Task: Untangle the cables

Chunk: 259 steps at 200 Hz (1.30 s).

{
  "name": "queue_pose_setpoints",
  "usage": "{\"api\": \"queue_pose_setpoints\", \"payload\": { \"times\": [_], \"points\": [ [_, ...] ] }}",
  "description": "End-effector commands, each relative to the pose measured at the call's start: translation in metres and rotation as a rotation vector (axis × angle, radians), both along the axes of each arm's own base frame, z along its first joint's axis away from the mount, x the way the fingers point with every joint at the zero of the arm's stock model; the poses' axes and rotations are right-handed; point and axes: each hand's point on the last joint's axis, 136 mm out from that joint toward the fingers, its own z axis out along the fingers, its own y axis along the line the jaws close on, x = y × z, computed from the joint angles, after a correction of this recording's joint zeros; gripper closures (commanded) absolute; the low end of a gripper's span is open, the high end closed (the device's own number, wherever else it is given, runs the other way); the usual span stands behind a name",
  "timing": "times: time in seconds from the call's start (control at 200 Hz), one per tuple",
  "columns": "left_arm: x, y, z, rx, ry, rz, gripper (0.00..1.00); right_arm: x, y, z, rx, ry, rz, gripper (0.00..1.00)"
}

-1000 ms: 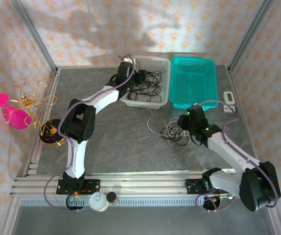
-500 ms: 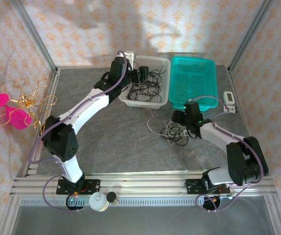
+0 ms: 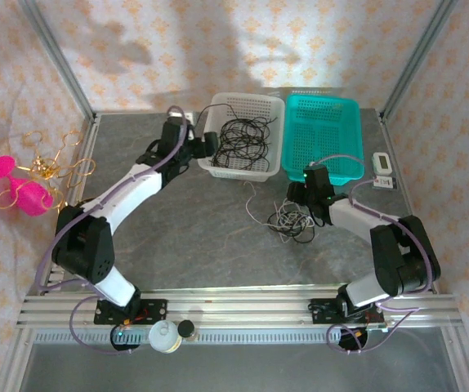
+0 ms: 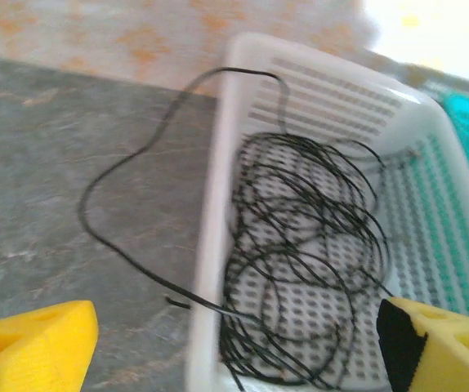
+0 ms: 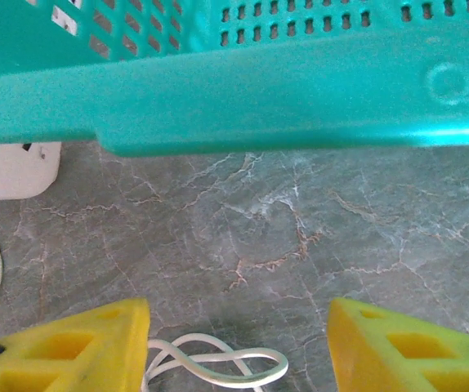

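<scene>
Left fingers (image 4: 32, 349) apart, now at white basket's (image 4: 207, 245) left rim; right fingers (image 5: 64, 349) apart.

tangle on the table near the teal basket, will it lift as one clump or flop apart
Likely floppy: the tangle is thin cords in loose loops, so strands would probably sag and trail. Black and white cords look interwoven, so it may lift as one light clump.

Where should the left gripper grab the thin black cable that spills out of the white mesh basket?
Grip the thin black cable on its single loop lying on the grey table, just outside the white mesh basket's wall, coming down from above. There the strand lies flat and alone; inside, coils overlap.
</scene>
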Motion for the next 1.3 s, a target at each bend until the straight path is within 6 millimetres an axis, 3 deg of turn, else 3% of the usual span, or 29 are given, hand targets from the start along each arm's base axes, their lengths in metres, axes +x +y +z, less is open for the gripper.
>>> {"api": "queue_pose_setpoints", "payload": {
  "times": [0.0,0.105,0.185,0.31,0.325,0.365,0.415,0.516,0.581,0.656,0.811,0.826,0.861,0.941,1.061,1.186,1.206,1.291],
  "points": [
    [0.019,0.011,-0.016,-0.249,0.008,0.117,0.07,0.006,0.003,0.014,0.006,-0.033,0.028,0.43],
    [0.032,0.026,-0.041,-0.417,0.034,0.218,0.04,0.002,0.002,0.013,-0.004,-0.029,0.036,0.44],
    [0.047,0.02,-0.052,-0.512,0.044,0.218,0.06,0.0,0.001,0.014,-0.007,-0.033,0.039,0.44],
    [0.067,0.007,-0.051,-0.62,0.018,0.195,0.11,-0.001,0.003,0.015,-0.002,-0.037,0.054,0.44],
    [0.07,0.007,-0.064,-0.616,0.037,0.205,0.13,-0.001,0.004,0.015,-0.002,-0.035,0.056,0.44],
    [0.075,0.008,-0.071,-0.624,0.044,0.221,0.16,-0.001,0.004,0.016,-0.002,-0.038,0.06,0.44],
    [0.08,0.008,-0.077,-0.63,0.049,0.231,0.26,-0.001,0.004,0.016,-0.005,-0.039,0.064,0.45],
    [0.087,0.009,-0.082,-0.652,0.034,0.245,0.62,0.0,0.005,0.02,-0.009,-0.042,0.074,0.45],
    [0.089,0.009,-0.07,-0.669,-0.02,0.233,0.86,0.001,0.005,0.023,-0.012,-0.049,0.074,0.45],
    [0.09,0.01,-0.049,-0.656,-0.086,0.214,1.0,0.001,0.005,0.028,-0.01,-0.057,0.076,0.46],
    [0.087,0.01,-0.012,-0.579,-0.159,0.19,1.0,0.003,0.007,0.037,0.003,-0.074,0.075,0.46],
    [0.084,0.01,0.004,-0.575,-0.189,0.18,1.0,0.003,0.006,0.038,0.002,-0.076,0.073,0.46],
    [0.082,0.007,0.016,-0.549,-0.211,0.164,1.0,0.003,0.006,0.039,0.006,-0.081,0.069,0.47],
    [0.076,-0.01,0.039,-0.478,-0.244,0.11,1.0,0.003,0.006,0.045,0.02,-0.096,0.061,0.47],
    [0.072,-0.058,0.06,-0.365,-0.25,-0.041,1.0,0.002,0.005,0.051,0.028,-0.118,0.049,0.48],
    [0.074,-0.101,0.062,-0.326,-0.259,-0.144,1.0,0.002,0.003,0.057,0.025,-0.13,0.042,0.48],
    [0.078,-0.107,0.045,-0.317,-0.231,-0.148,1.0,0.001,0.003,0.057,0.025,-0.13,0.043,0.48],
    [0.085,-0.129,0.028,-0.296,-0.19,-0.175,1.0,-0.002,0.001,0.06,0.027,-0.132,0.036,0.48]
  ]
}}
